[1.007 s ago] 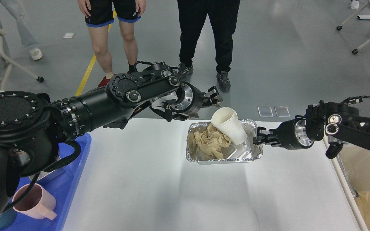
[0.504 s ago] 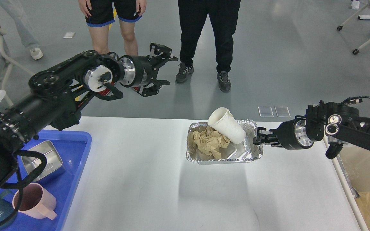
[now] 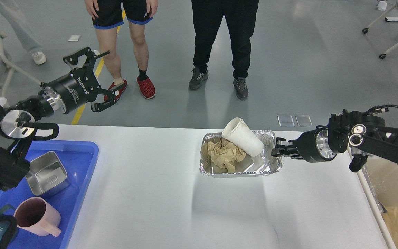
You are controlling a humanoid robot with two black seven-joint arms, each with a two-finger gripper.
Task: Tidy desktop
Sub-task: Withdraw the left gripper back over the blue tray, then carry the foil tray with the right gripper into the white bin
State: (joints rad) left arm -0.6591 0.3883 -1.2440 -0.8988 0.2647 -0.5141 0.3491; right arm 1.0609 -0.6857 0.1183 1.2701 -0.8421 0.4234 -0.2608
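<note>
- Desktop point(image 3: 157, 207) in the head view: a large, smooth, matte white tabletop that fills the lower half of the picture, its far edge running across the middle and its right edge just beside a cream-coloured bin point(image 3: 392, 200).
- On its left end lies a blue tray point(image 3: 78, 193) holding a square steel container point(image 3: 47, 174) and a pink mug point(image 3: 37, 217); a darker mug at the very corner is mostly hidden by the arm.
- Right of centre, a foil tray point(image 3: 240, 169) is held in the air above the desktop, containing crumpled brown paper point(image 3: 225, 154); a white paper cup point(image 3: 242, 137) lies tilted on it, mouth pointing up and left, base towards the tray's right end.
- Left gripper point(image 3: 104, 74) is raised beyond the far-left corner of the desktop, over the floor, well apart from the foil tray; its two fingers are spread wide with nothing between them, and the arm stretches up and right from the left edge.
- Right gripper point(image 3: 277, 151) reaches in from the right, slanting down, raised well above the desktop; its fingers pinch the right rim of the foil tray.
- Three people's legs stand on the grey floor behind the table.
</note>
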